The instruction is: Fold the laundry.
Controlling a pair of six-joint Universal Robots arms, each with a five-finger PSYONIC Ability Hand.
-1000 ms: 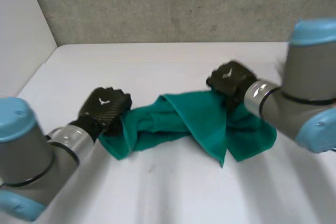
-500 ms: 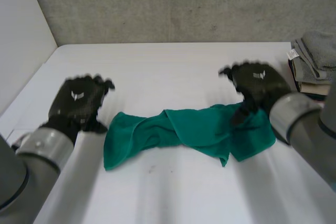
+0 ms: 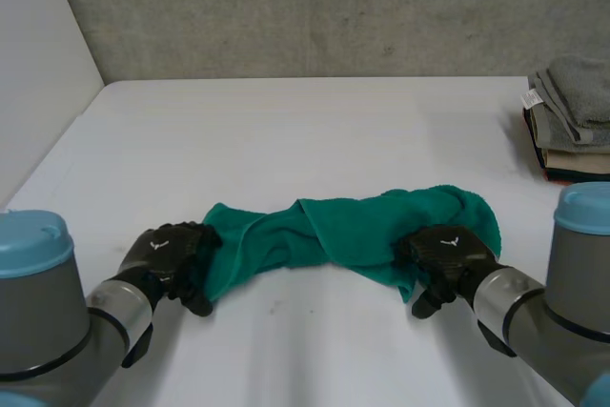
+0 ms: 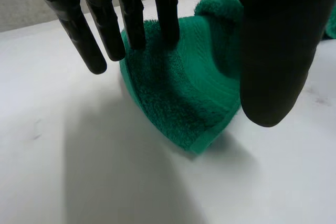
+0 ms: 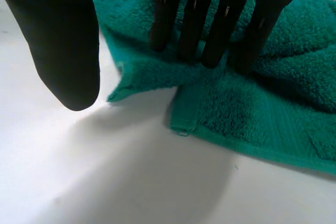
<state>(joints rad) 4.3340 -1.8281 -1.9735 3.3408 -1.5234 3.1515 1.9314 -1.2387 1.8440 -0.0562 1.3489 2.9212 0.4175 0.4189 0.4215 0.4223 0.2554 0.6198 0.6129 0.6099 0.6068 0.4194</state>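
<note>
– Checking in. Where's the towel (image 3: 343,231)?
– Mid-front of the table (image 3: 286,131), lying across me as a twisted green rope, not flat. No fold in it yet. A stack of folded cloths (image 3: 572,111) sits well apart at the table's right edge.
– Hands?
– One at each end. My left hand (image 3: 172,254) is at the towel's left end. Its fingers (image 4: 131,19) are straight, with some tips on the top of the cloth. The thumb (image 4: 273,51) hangs on the other side and I see no pinch. The end lies under my palm between them, so the hand is spread and holds nothing.
– And the right?
– My right hand (image 3: 448,253) is at the near right end. Fingers (image 5: 220,24) straight, tips pressed into the terry just behind a loose hemmed corner (image 5: 184,121). Thumb (image 5: 63,40) well clear over bare table. Also spread, no grip.
– Which step?
– My read: pre-fold. I'm getting onto the ends so the twist can come out and the towel can go flat. The fold itself hasn't begun.
– What does the next move need?
– Thumbs closing in under the hem at each end for a real pinch. Then lift, pull the ends apart and turn one end against the twist. The risk is on the right, where layers overlap: if I pinch more than one, the twist locks in.
</note>
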